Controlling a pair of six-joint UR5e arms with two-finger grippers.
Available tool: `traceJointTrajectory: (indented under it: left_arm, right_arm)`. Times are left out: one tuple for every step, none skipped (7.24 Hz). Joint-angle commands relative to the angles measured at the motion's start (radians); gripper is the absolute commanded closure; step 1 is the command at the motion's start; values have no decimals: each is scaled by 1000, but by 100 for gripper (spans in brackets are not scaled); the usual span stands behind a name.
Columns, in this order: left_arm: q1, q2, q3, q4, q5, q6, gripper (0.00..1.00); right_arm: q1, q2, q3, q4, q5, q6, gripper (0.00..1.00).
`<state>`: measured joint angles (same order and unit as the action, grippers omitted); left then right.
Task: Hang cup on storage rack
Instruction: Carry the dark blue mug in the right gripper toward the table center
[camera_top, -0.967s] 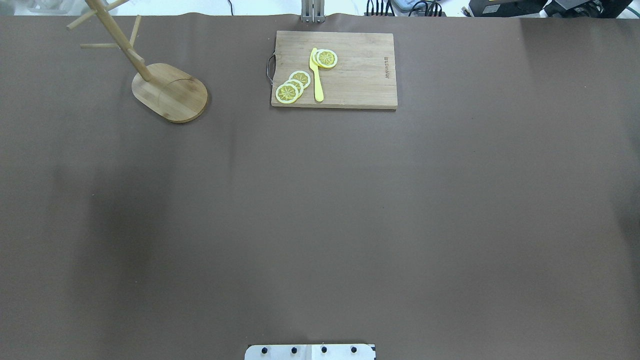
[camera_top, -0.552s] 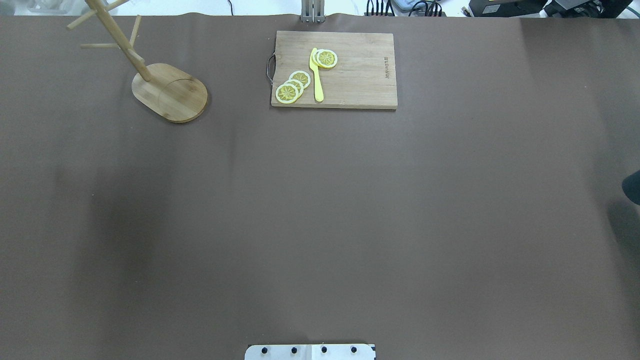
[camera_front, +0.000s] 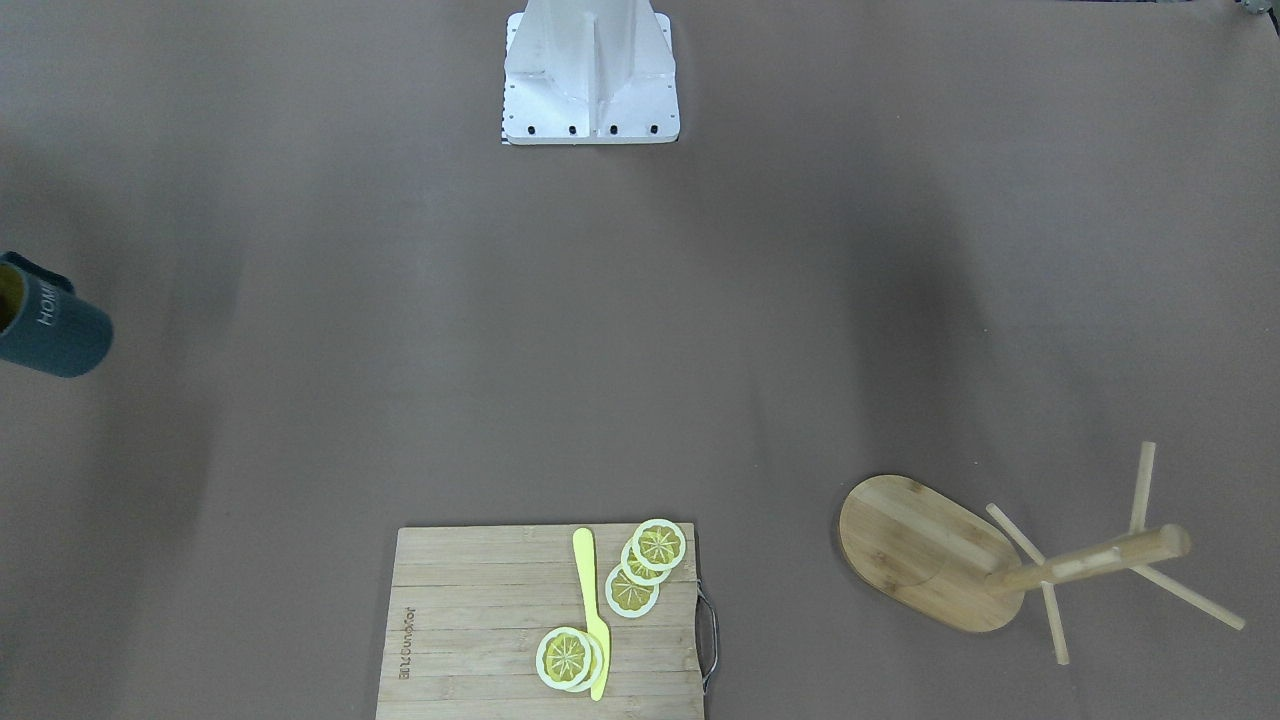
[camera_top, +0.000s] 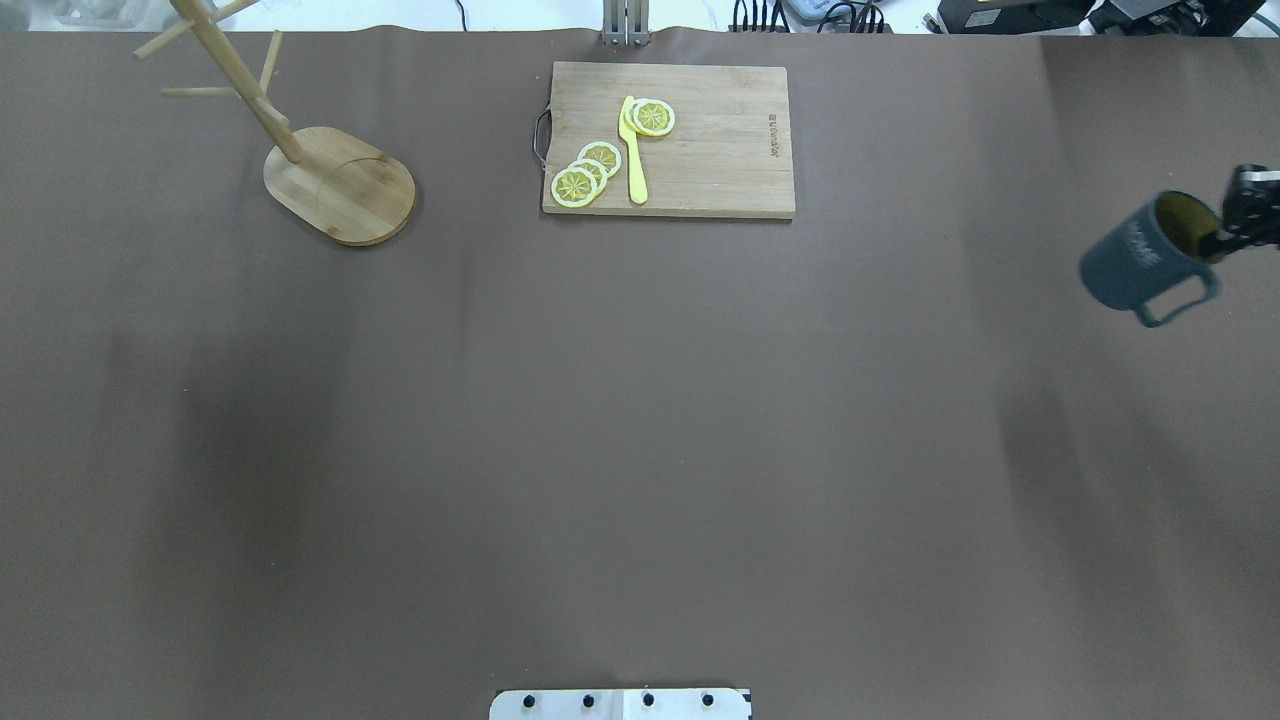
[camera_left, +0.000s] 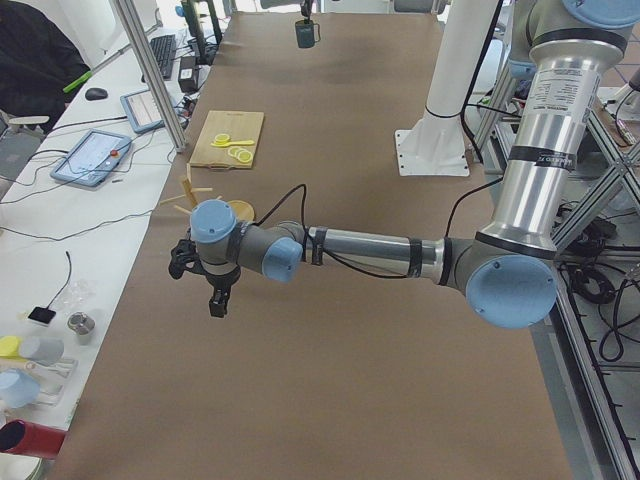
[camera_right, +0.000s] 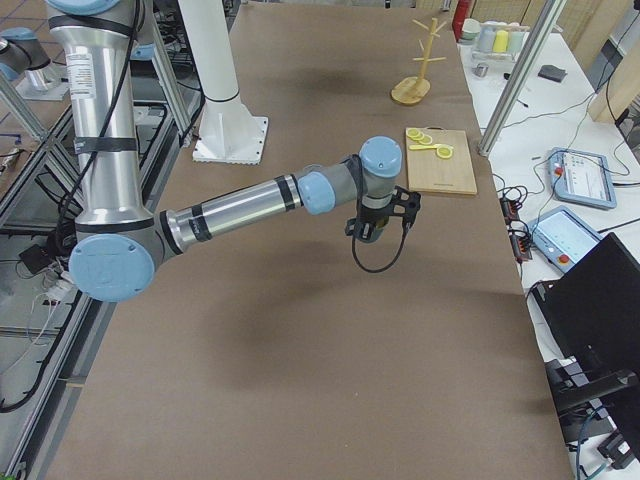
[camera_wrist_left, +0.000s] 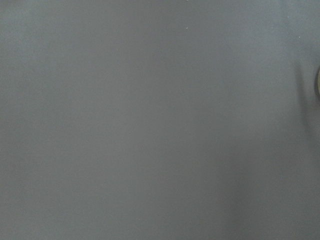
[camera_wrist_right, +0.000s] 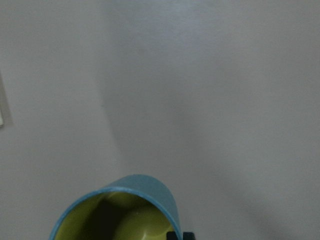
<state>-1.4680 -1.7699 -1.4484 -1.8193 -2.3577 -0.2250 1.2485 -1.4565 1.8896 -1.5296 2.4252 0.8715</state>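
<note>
Table right edge: cup aloft; rack well apart.

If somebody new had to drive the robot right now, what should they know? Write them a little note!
Right hand: shut on the cup, gripping its rim with one finger inside. The cup is held tilted above the table on the robot's far right, handle free.
Left hand: over bare table, nothing seen in it; open or shut cannot be told.
Storage rack: stands far left, all pegs empty.
Done: cup picked up.
Left: carry it across past the cutting board, slip the handle over a peg, let go.
</note>
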Motion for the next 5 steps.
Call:
traceJointTrajectory:
  left_arm:
    - [0,0,3,0,0,0,2]
    - [0,-2,8,0,0,3,2]
    - [0,0,6,0,0,1,2]
    - [0,1,6,2,0,1,2]
    - [0,3,6,2,0,1,2]
  right_arm:
    - [-234,236,3,-7,-131,458,100]
    - [-320,317,-3,-17,-200,606,100]
    - [-392,385,-4,-58,-272,697,100]
    - [-459,442,-7,-104,-326,789,100]
    - [-536,488,-16,-113,-412,902,100]
